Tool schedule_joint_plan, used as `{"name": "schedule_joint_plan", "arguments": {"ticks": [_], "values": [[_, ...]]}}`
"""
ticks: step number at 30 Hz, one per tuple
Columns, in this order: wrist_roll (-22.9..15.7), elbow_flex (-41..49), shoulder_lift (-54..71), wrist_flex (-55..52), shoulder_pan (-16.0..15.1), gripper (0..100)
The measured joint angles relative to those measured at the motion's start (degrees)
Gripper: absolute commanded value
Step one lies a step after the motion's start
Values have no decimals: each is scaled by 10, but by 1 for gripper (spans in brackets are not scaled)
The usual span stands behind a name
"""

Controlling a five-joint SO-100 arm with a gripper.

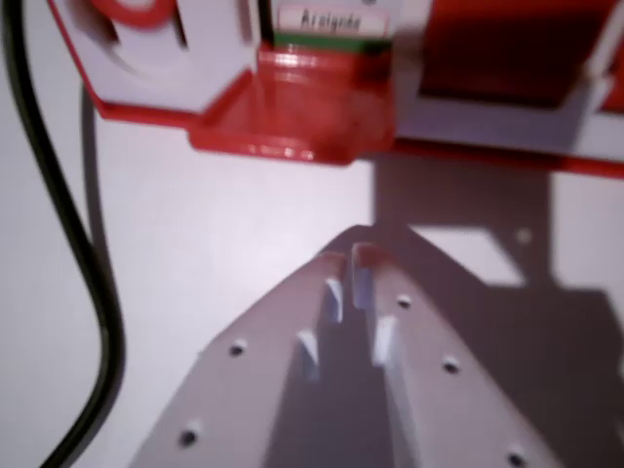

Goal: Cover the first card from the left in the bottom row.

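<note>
Red plastic fills the upper part of the frame, where a blurred red-and-white structure (292, 122) is seen stretching from the upper left to the right edge, with a flat red tab jutting down at upper centre. A small white label (336, 19) with dark lettering, too blurred to be read with certainty, is seen at the top centre above a thin green strip. Below it, a pale, plain tabletop (195, 263) is spread across the middle of the frame. The gripper (349, 261) is shown rising from the bottom centre as a grey-white wedge dotted with small holes, its two tips brought nearly together with only a thin slit left between them; nothing is seen pinched in the jaws. The tips are held just beneath the red tab, apart from it. A black cable (97, 292) is draped down the left side, curving from the upper left corner to the bottom left. Dark shadow is cast over the surface at centre right and lower right, broken by one lit patch to the right of the gripper tips. The card named in the task cannot be made out anywhere in this wrist view, and no row of cards is visible.
</note>
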Motion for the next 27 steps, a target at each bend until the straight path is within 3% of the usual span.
{"name": "schedule_joint_plan", "arguments": {"ticks": [15, 27], "values": [[24, -100, -93, -1, -4, 0], [31, -140, -118, -83, -4, 0]]}}
